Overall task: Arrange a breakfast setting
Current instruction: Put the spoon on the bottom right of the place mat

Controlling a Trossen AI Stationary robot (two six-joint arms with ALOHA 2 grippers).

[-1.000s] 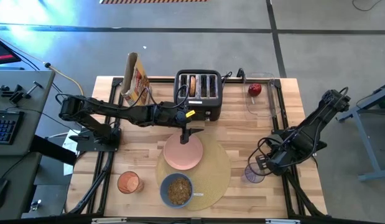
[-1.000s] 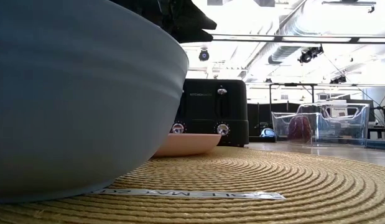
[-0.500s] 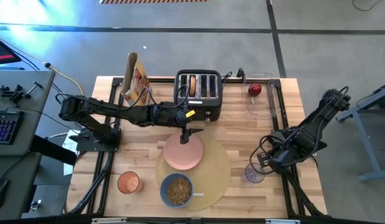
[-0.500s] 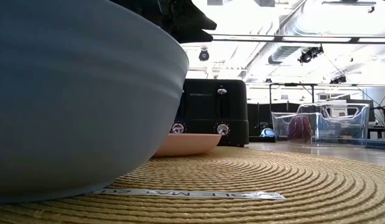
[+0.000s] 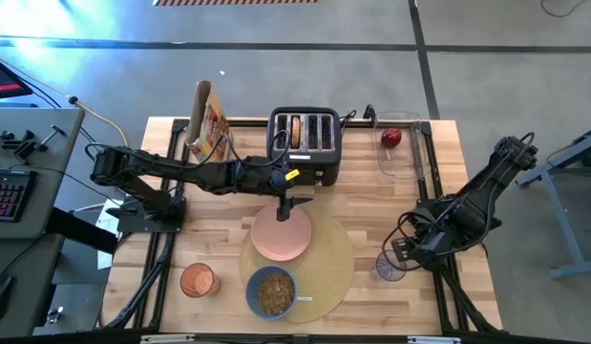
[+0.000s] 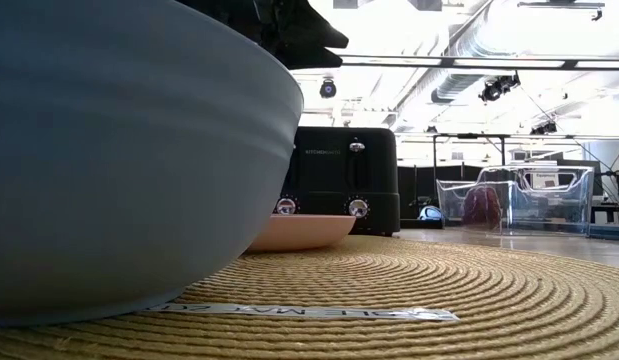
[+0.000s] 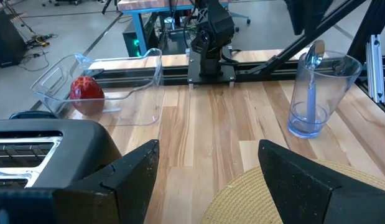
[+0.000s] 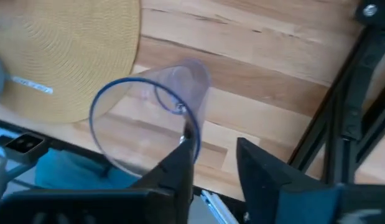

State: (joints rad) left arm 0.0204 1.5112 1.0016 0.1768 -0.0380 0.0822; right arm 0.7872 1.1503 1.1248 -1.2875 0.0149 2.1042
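The round tan placemat [image 5: 326, 250] carries the pink plate [image 5: 281, 237] and the blue bowl [image 5: 272, 292], which is filled with cereal. The orange cup [image 5: 197, 280] stands left of the mat. The clear purplish glass [image 5: 390, 267] stands upright right of the mat, with the small metal spoon [image 7: 314, 59] inside it. The bagel [image 5: 295, 129] sticks up from a toaster slot. The red apple [image 5: 391, 138] lies in a clear container. My left gripper [image 5: 285, 206] hovers open over the plate's far edge. My right gripper [image 5: 404, 250] is open and empty just above the glass [image 8: 148, 118].
The black toaster [image 5: 306, 143] stands just behind my left gripper. The tall cereal box [image 5: 207, 119] is at the far left. The clear container [image 5: 402, 148] sits at the far right corner. Bare wood lies between the mat and the container.
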